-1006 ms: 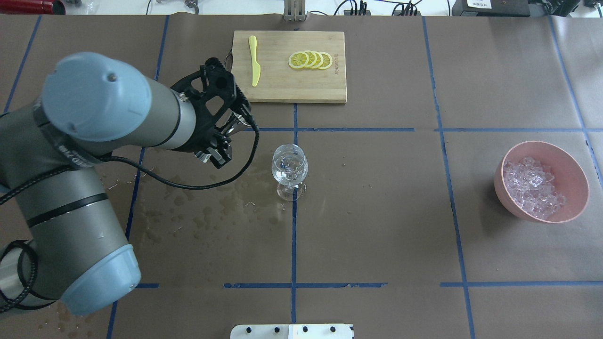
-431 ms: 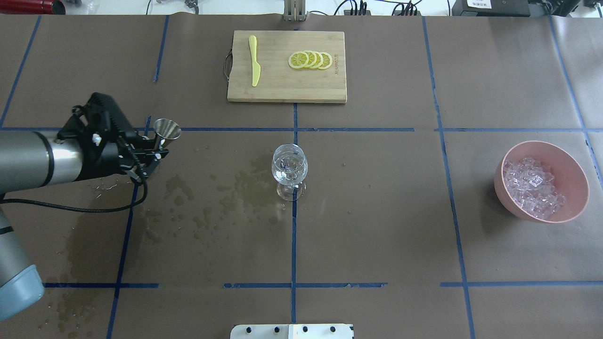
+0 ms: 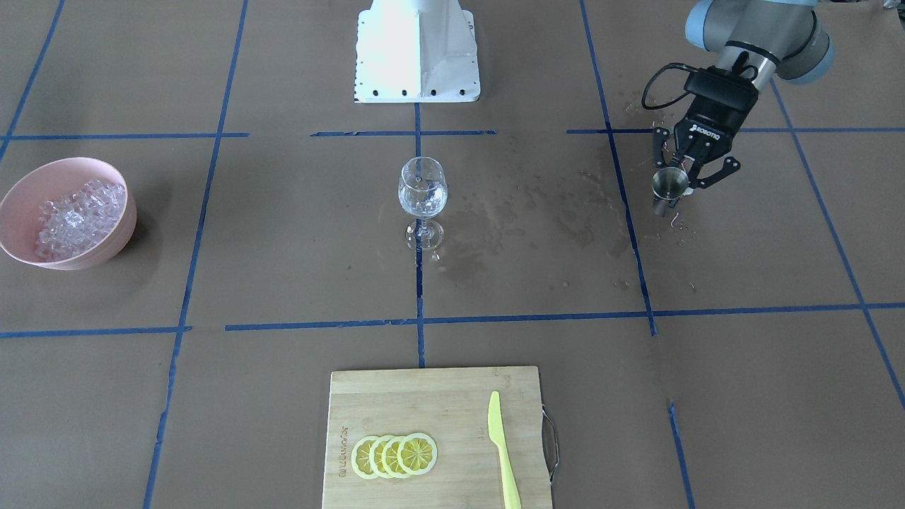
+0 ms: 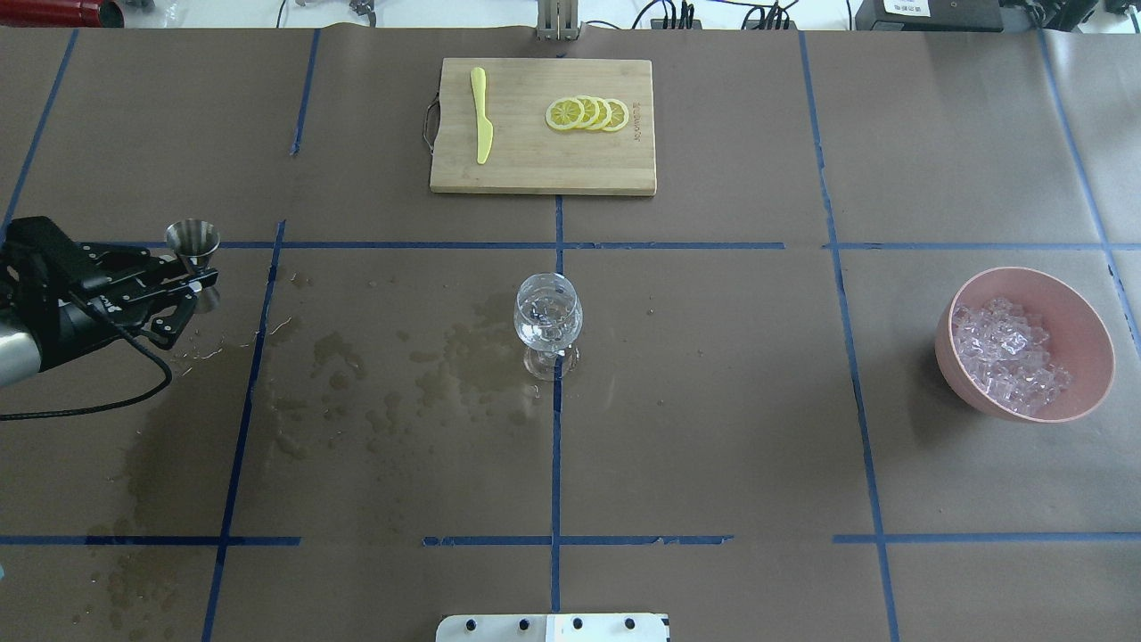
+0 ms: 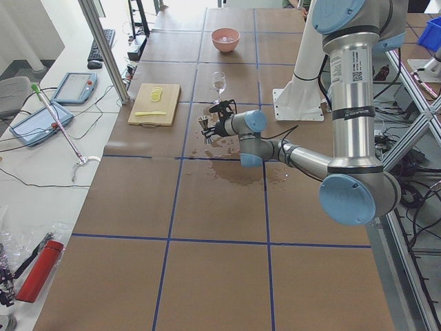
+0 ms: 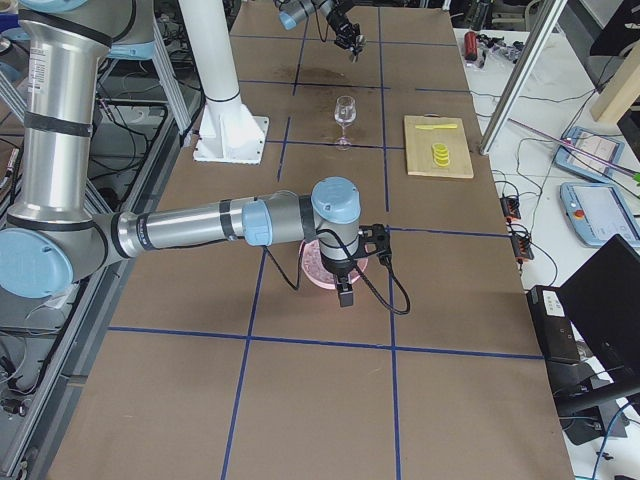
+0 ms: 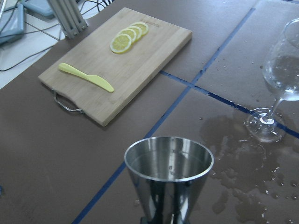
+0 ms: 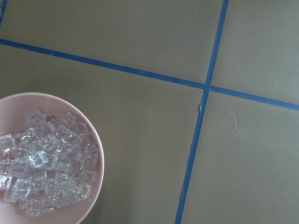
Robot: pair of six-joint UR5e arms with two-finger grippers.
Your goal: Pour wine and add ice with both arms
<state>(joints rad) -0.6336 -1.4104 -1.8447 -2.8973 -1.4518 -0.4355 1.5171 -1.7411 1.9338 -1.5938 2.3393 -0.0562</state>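
Note:
My left gripper is shut on the waist of a steel jigger, held upright at the table's far left. The jigger's open cup fills the bottom of the left wrist view. A wine glass stands at the centre with a little clear wine in it, well to the right of the jigger. The ice is heaped in a pink bowl at the right. In the exterior right view my right gripper hangs beside that bowl. I cannot tell whether it is open or shut.
A wooden cutting board at the back middle holds lemon slices and a yellow knife. Wet patches darken the brown paper left of the glass. The white robot base sits at the near edge.
My left arm has swung away from the wine glass to the far left, carrying the jigger with it. The glass, bowl and board have not moved.

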